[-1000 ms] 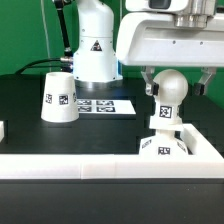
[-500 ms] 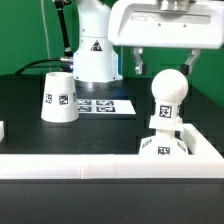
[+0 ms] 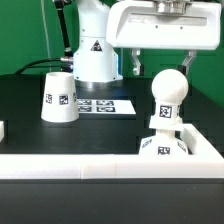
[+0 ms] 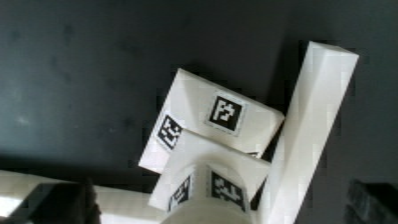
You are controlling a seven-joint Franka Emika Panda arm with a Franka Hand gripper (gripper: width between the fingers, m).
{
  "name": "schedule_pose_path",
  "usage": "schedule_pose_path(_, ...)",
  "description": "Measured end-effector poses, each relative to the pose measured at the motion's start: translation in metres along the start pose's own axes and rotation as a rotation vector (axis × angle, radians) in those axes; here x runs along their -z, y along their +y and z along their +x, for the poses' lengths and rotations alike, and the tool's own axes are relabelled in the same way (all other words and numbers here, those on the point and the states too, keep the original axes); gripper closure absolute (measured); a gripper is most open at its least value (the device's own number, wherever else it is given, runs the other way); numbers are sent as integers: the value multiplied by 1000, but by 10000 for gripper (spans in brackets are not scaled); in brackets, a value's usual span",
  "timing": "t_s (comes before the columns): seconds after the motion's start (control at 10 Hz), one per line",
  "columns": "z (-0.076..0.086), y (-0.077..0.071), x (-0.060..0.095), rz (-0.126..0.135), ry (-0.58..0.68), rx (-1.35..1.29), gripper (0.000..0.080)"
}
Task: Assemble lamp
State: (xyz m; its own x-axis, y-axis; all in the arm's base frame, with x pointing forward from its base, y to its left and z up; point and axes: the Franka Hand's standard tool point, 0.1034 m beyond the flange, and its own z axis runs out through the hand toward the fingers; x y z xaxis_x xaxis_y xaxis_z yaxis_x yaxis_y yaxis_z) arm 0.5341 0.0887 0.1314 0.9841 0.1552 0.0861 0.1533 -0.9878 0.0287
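Note:
The rounded white bulb (image 3: 167,95) stands upright on the flat square base (image 3: 165,148) at the exterior view's right, inside the corner of the white frame. My gripper (image 3: 162,62) hangs close to the bulb, open and empty, one finger (image 3: 136,63) on each side of the bulb's top without touching it. The cone-shaped shade (image 3: 59,97) stands wide end down on the black table at the exterior view's left. In the wrist view the tagged base (image 4: 217,115) and the bulb's top (image 4: 199,195) lie below the gripper.
The marker board (image 3: 103,105) lies flat behind the shade, in front of the robot's white body (image 3: 95,50). A white frame wall (image 3: 100,165) runs along the front and shows as a rail (image 4: 317,120) in the wrist view. A small white block (image 3: 3,130) sits at the far left.
One second ago the fingers stood around the bulb. The gripper has since moved sideways. In the last half second it moved only a little.

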Motion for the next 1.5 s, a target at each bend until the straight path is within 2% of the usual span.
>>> schedule_pose_path(0.3,-43,35,4,-10,-46,-72,100)
schedule_pose_path(0.6,-80,66,-4,-5,-92,-125,100)
schedule_pose_path(1.0,-78,64,-7,-4,-100,-136,100)
schedule_pose_path(1.1,-70,62,-10,-5,-113,-141,100)
schedule_pose_path(1.2,-80,70,-11,-5,-111,-137,100)
schedule_pose_path(1.4,-126,93,-10,2,-127,-142,100)
schedule_pose_path(1.5,-140,105,-8,6,-130,-149,100)
